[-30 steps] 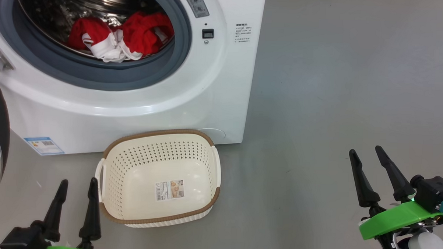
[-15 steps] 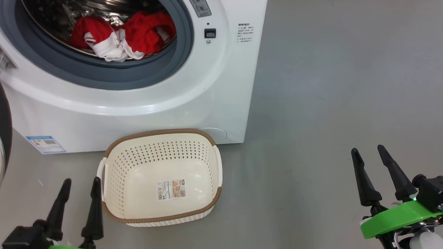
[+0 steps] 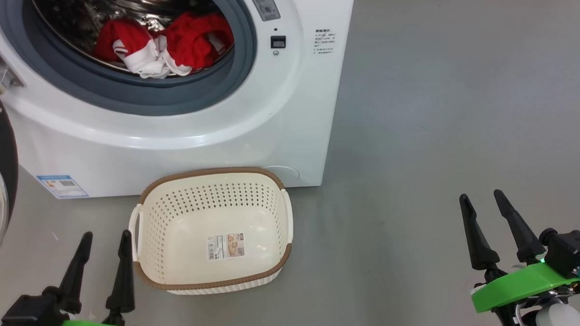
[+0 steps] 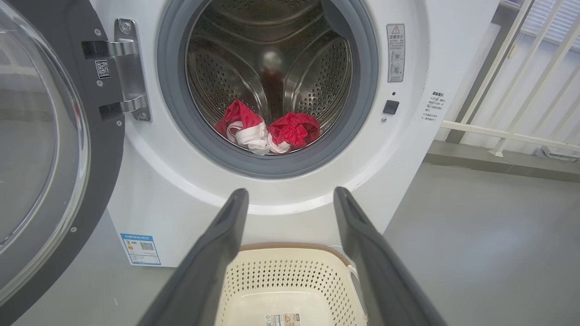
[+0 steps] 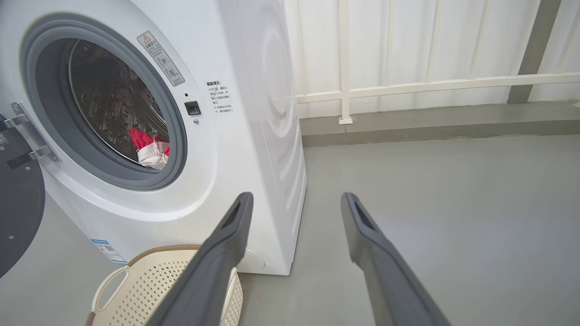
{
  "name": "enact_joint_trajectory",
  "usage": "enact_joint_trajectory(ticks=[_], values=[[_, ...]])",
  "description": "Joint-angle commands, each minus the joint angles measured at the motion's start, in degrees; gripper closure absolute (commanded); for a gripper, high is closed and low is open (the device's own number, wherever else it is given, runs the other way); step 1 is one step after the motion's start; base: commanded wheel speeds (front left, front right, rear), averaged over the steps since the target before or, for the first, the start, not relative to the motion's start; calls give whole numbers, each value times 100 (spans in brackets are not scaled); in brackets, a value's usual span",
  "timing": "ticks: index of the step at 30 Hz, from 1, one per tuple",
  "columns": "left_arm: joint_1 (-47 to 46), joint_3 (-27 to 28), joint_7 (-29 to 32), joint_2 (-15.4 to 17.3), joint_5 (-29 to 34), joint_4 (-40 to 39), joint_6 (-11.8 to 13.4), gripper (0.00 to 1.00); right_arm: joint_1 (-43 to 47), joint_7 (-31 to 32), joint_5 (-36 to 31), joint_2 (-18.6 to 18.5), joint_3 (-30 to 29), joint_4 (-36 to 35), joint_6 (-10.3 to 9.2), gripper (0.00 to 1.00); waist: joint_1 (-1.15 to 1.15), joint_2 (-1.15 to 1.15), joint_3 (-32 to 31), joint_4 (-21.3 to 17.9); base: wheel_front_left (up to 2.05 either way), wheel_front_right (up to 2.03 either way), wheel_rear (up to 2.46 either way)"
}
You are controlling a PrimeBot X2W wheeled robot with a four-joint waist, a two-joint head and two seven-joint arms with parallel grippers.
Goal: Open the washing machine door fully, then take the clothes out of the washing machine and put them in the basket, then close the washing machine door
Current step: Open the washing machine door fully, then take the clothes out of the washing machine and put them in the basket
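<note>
The clothes (image 3: 164, 45) lie in a red-and-white heap at the bottom front of the steel drum (image 4: 272, 68), ahead of and above the left gripper (image 3: 106, 234), whose two fingers stand wide apart and hold nothing. The washing machine (image 3: 175, 130) has its door (image 4: 54, 154) swung wide open off that gripper's left side (the steel hinge (image 4: 129, 68) shows plainly in the left wrist view). The basket (image 3: 212, 170) sits against the machine's foot, just right of the left gripper and well left of the right gripper (image 3: 480, 194), which is likewise spread wide and empty-handed. Smooth grey floor (image 3: 416, 138) stretches ahead of the right gripper. The right wrist view adds the machine's white side panel and, beyond it, a white railing (image 5: 408, 86) before a pale panelled wall.
</note>
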Motion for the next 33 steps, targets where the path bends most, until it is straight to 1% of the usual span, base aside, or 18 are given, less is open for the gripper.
enact_joint_trajectory(ticks=[1, 8, 25, 33], values=[[-208, 182, -29, 146, -13, -126, -31, 0, -37, -37, -62, -56, 120, -145, 28, 0, 0, 0, 8, 8, 0, 0, 0], [-257, 153, -29, 187, -84, -129, -31, 0, -42, -37, -66, -33, 160, -147, 28, 0, 0, 0, 27, 20, 35, -43, 7], [-307, 122, -29, 266, -141, -117, -31, 0, -76, -37, -51, -30, 206, -149, 28, 0, 0, 0, 78, 37, 105, -117, 12], [-328, 140, -29, 254, -80, -122, -31, 0, -91, -37, -54, -25, 207, -146, 28, 0, 0, 0, 122, 31, 32, -32, 0]])
